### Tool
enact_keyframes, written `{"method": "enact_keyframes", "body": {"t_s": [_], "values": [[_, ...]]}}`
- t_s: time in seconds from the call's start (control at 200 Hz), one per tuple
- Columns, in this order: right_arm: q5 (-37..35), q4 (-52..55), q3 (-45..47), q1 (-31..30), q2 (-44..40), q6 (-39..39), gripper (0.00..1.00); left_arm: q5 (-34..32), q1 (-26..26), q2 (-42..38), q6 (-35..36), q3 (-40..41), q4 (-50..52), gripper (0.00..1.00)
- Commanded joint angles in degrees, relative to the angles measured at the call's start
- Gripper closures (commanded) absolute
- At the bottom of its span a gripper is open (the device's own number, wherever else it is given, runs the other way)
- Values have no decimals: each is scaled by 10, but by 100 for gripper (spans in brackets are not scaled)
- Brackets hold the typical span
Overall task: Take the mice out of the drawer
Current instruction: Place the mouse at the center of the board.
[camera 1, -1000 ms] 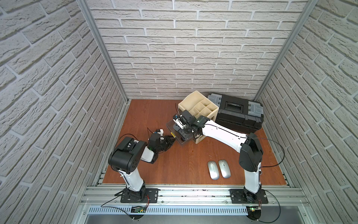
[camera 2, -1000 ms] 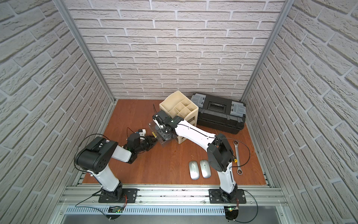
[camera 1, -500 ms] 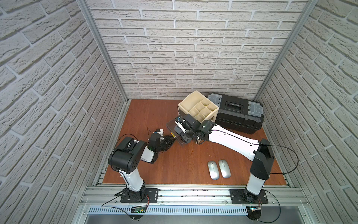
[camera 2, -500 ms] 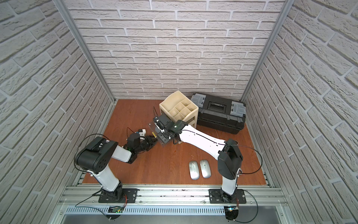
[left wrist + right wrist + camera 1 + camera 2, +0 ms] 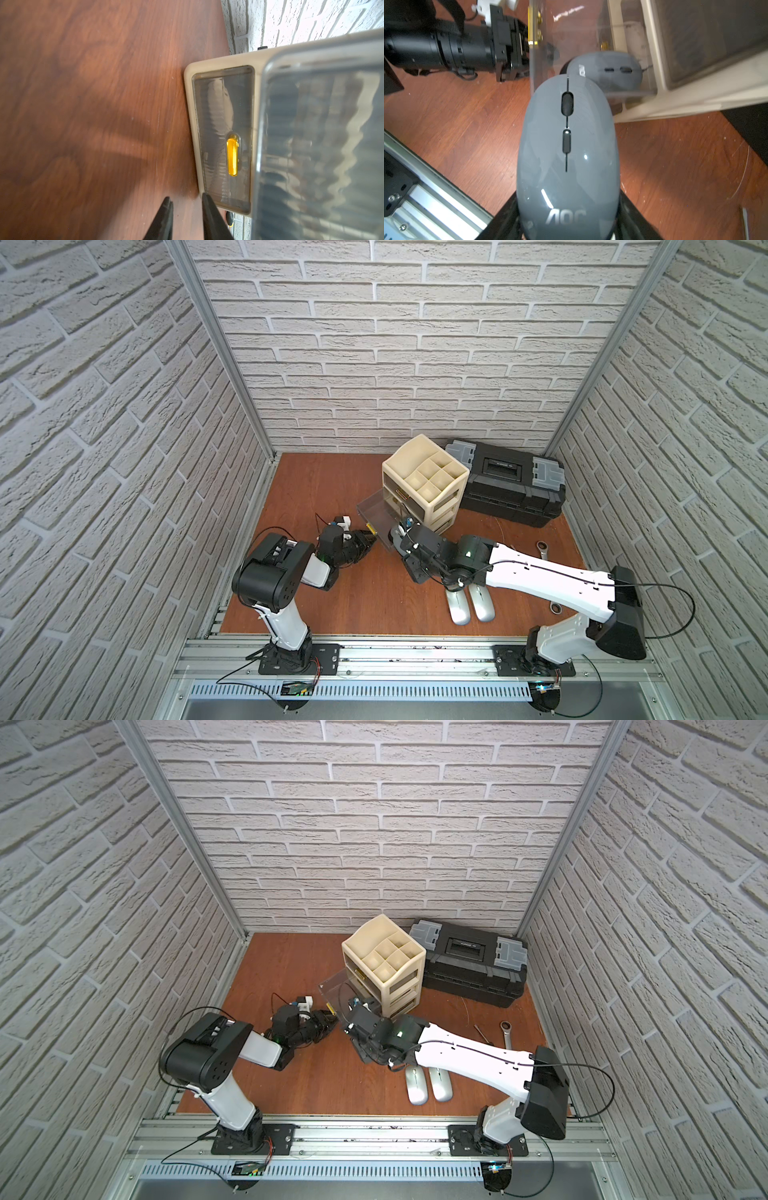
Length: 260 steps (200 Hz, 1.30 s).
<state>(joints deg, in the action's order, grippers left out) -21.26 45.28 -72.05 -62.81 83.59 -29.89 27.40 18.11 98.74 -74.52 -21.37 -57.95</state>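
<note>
While in pincer, mouse away from drawer

Bright, even light; both top views bend at the edges. Glints mark the grey mouse; the drawer blurs close up.

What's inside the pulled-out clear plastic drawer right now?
One dark grey oval mouse lies in the clear plastic drawer, seen through its wall. The right tool, holding a second grey mouse, covers the rest; more cannot be told.
</note>
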Motion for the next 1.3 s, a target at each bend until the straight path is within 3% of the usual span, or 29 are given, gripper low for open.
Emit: {"method": "enact_keyframes", "body": {"t_s": [0.0, 0.275, 0.61, 1.295], "values": [[-49, 6, 31, -39, -23, -117, 56, 13, -5, -5, -2, -5, -35, 72], [-66, 19, 88, -113, -1, -251, 56, 15, -6, -10, -3, 4, -40, 72], [-32, 39, 146, -126, 32, -336, 56, 9, -6, -36, 1, 9, -20, 72], [45, 76, 152, -90, 117, -359, 52, 13, -6, -45, 10, 0, 12, 72]]}}
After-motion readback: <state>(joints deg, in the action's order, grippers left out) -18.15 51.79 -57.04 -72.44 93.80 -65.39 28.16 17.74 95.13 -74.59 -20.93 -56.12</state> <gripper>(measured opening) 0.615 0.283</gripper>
